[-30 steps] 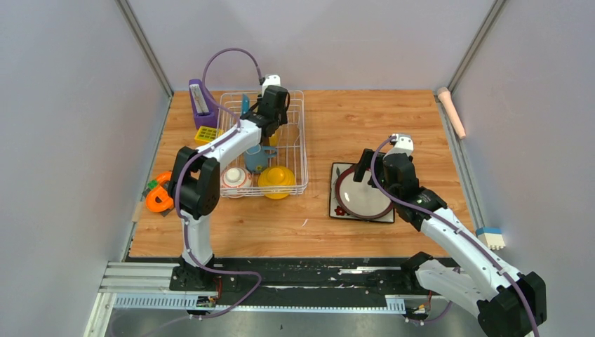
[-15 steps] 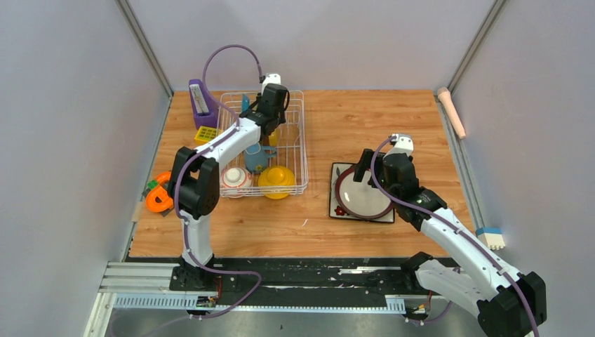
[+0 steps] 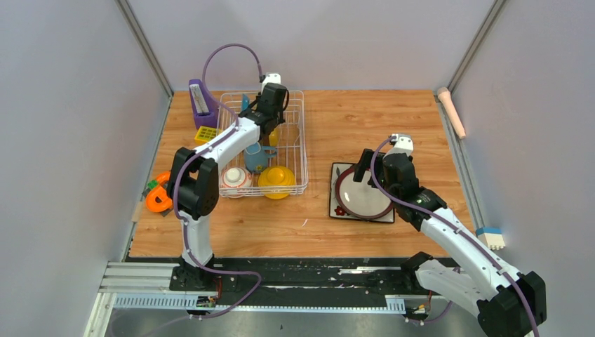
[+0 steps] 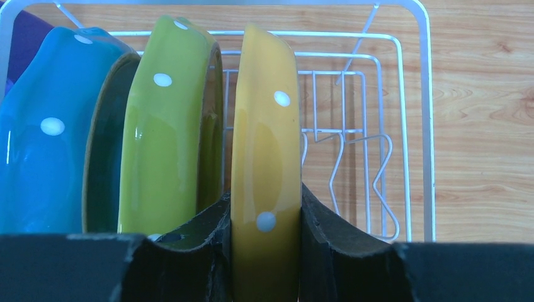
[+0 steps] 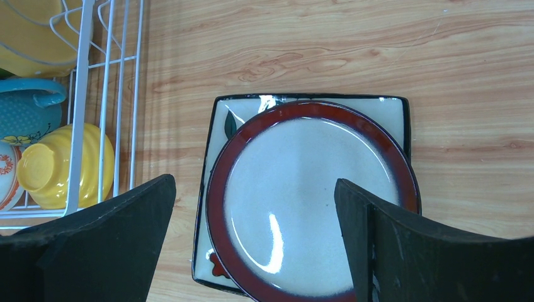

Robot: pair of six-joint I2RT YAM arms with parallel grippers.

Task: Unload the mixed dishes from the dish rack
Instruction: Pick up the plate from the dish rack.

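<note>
The white wire dish rack (image 3: 303,133) stands at the back left. In the left wrist view the yellow plate (image 4: 264,126) stands upright in the rack (image 4: 428,126), beside the green-dotted plate (image 4: 167,132) and the blue-dotted plate (image 4: 44,145). My left gripper (image 4: 264,251) is shut on the yellow plate's edge (image 3: 272,137). The blue-grey mug (image 3: 255,159), yellow bowl (image 3: 276,180) and red-and-white patterned bowl (image 3: 236,180) lie at the rack's near end. The red-rimmed white round plate (image 5: 315,201) lies on the dark-rimmed white square plate (image 5: 220,113) on the table. My right gripper (image 5: 255,233) is open and empty above them.
A purple slanted holder (image 3: 201,100) and a small yellow grid block (image 3: 205,133) sit left of the rack. An orange tape measure (image 3: 158,196) lies at the left table edge. A pink handle (image 3: 451,111) and a white-blue block (image 3: 491,237) lie on the right.
My left gripper has shifted slightly toward the back of the rack. The right arm has not moved.
</note>
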